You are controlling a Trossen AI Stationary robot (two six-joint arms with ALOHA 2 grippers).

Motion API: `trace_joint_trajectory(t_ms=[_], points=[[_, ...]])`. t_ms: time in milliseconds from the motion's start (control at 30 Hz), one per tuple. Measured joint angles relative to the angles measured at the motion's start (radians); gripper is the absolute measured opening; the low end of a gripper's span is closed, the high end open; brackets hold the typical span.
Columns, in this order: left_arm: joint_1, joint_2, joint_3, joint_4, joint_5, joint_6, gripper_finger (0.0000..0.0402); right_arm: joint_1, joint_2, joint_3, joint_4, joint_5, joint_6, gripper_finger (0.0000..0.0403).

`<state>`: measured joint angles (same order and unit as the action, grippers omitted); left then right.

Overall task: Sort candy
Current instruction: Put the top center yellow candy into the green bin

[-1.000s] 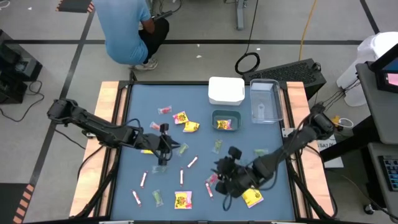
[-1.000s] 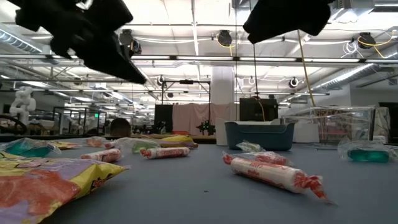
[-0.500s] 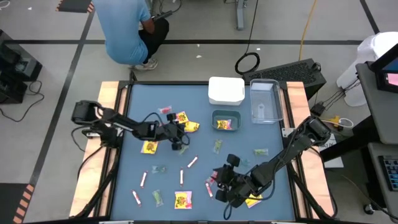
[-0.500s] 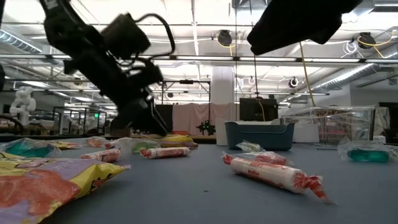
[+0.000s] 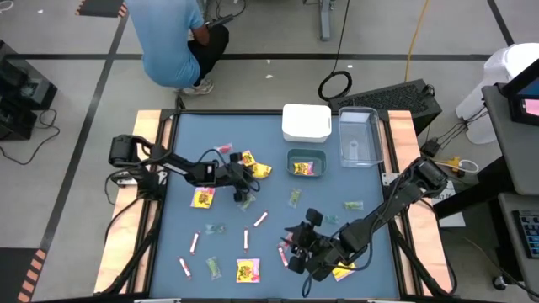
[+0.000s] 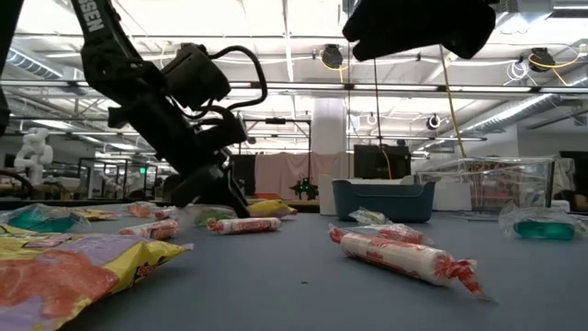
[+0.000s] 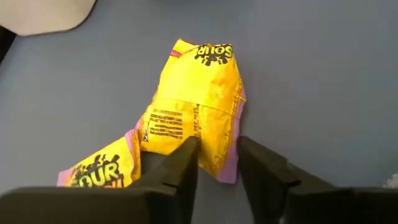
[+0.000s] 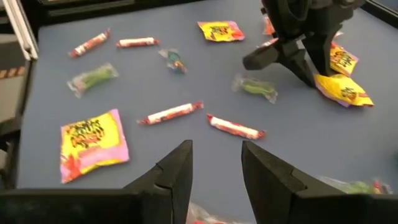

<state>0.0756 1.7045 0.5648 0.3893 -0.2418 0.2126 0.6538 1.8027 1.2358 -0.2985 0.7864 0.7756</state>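
Candy lies scattered on the blue table [image 5: 181, 135]: yellow packets, pink-white sticks, green pieces. My left gripper [image 5: 244, 182] [image 7: 217, 146] is open and low over the table, at two yellow packets. Its fingers stand on either side of the edge of the nearer yellow packet [image 7: 196, 102] [image 5: 259, 171], which lies flat. The second packet [image 7: 99, 173] [image 5: 245, 158] overlaps it. My right gripper [image 5: 292, 249] [image 8: 214, 149] is open and raised over the table's near right part, holding nothing, above a pink-white stick [image 8: 235, 127]. My left gripper comes slanting down from the table's left, with one finger [image 7: 181, 163] on each side of the yellow packet's pink-trimmed corner [image 7: 219, 169]. I cannot tell whether the fingers touch the corner. The packet lies flat on the table.
At the far edge stand a white container [image 5: 306, 122], a clear one [image 5: 358, 137] and a teal one [image 5: 306, 160] with a yellow packet inside. More packets [image 5: 202, 199] [image 5: 248, 269] and sticks [image 5: 261, 220] lie around. A person [image 5: 173, 38] crouches beyond the table.
My left gripper has moved toward the table's far right and come down from high above the table to the two yellow packets. My right gripper has shifted a little toward the near left edge.
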Motion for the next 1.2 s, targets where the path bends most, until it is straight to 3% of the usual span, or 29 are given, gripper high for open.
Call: trace_joint_trajectory(t_ms=[200, 433, 667, 967, 1200], points=[[0.000, 0.000, 0.000, 0.012, 0.002, 0.043, 0.0010, 0.003, 0.004, 0.000, 0.011, 0.047, 0.032, 0.0128], [-0.030, -0.055, 0.000, -0.023, 0.023, 0.056, 0.0005, -0.017, 0.065, 0.000, 0.050, 0.148, -0.013, 0.0128], [-0.077, -0.214, 0.001, -0.118, 0.154, -0.001, 0.0004, -0.089, 0.161, 0.000, 0.086, 0.157, -0.179, 0.0139], [-0.130, -0.294, 0.001, -0.216, 0.286, -0.023, 0.0003, -0.195, 0.181, 0.000, 0.292, 0.144, -0.543, 0.0224], [-0.144, -0.294, 0.002, -0.212, 0.337, -0.023, 0.0003, -0.267, 0.181, 0.000, 0.297, 0.005, -0.606, 0.0273]])
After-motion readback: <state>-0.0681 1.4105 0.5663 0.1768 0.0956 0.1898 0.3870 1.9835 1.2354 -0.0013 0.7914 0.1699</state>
